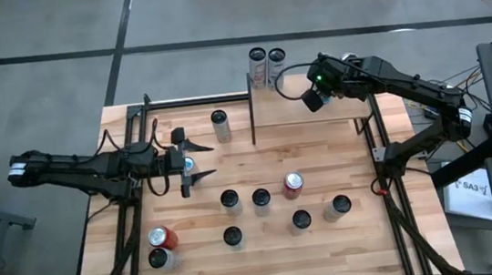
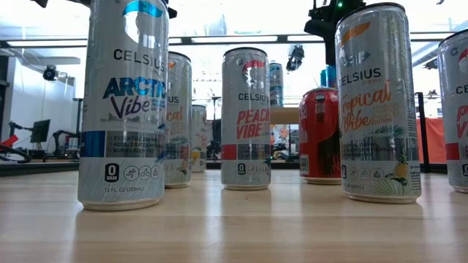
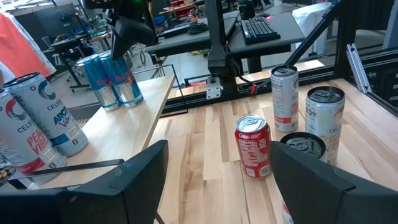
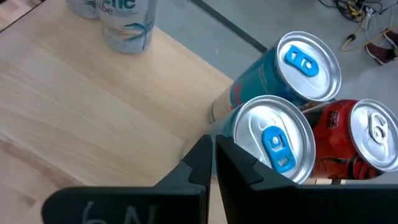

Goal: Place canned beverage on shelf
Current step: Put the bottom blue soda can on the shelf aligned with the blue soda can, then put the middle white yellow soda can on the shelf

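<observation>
L arm's the one to watch: left gripper point(image 1: 204, 159) hovers over the surface point(image 1: 269, 268) on its own side, fingers spread wide, nothing between them. Wrist cam confirms it, both dark fingers point(image 3: 140, 171) well apart w/ clear air in the gap.

Straight ahead of that gap, framed right of centre, stands the red can point(image 3: 253, 147). From above, the same red can point(image 1: 293, 184) sits mid-surface in a loose cluster of dark-topped cans, ahead of the left gripper and off to the near side of its line. It's upright, long axis vertical, and the fingers open level w/ the surface, so a side-on reach should straddle it, I'd say. One snag: a dark-topped can point(image 1: 230, 199) stands nearer the gripper, close to the path, and could get clipped.

R arm waits at the back. Right gripper point(image 1: 313, 101) hangs above the shelf point(image 1: 318, 123), fingers pinched together, holding nothing, just beside a pair of blue cans point(image 1: 258, 61) at the shelf's far corner.

So the L arm is much the nearer to the cans on the surface, and the shelf lies beyond the red can towards the back right; my guess is the pick falls to the L arm
</observation>
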`<action>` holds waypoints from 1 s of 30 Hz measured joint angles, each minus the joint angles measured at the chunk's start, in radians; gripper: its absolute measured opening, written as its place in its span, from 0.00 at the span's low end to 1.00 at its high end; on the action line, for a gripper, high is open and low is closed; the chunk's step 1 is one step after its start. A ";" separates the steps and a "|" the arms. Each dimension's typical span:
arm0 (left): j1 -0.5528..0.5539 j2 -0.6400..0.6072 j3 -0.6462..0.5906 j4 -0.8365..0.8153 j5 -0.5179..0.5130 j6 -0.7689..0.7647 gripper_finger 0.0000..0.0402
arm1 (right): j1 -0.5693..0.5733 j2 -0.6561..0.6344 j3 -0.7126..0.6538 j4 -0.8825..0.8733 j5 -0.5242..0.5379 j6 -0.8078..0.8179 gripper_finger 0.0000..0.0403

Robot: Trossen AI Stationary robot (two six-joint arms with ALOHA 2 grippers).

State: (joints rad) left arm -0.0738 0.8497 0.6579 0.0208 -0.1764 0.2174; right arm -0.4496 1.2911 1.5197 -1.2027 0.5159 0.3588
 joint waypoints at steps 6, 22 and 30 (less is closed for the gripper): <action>0.000 0.000 0.000 0.000 0.000 -0.007 0.65 | 0.001 -0.008 0.009 0.012 0.000 -0.009 0.03; 0.000 0.000 0.000 0.001 0.000 -0.081 0.65 | 0.310 -0.118 -0.061 0.317 0.140 -0.057 0.03; 0.000 0.000 0.000 0.002 0.000 -0.096 0.65 | 0.474 -0.168 -0.294 0.606 0.164 -0.057 0.03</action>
State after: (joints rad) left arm -0.0738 0.8496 0.6582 0.0231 -0.1761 0.1214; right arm 0.0244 1.1227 1.2255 -0.5966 0.6799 0.3022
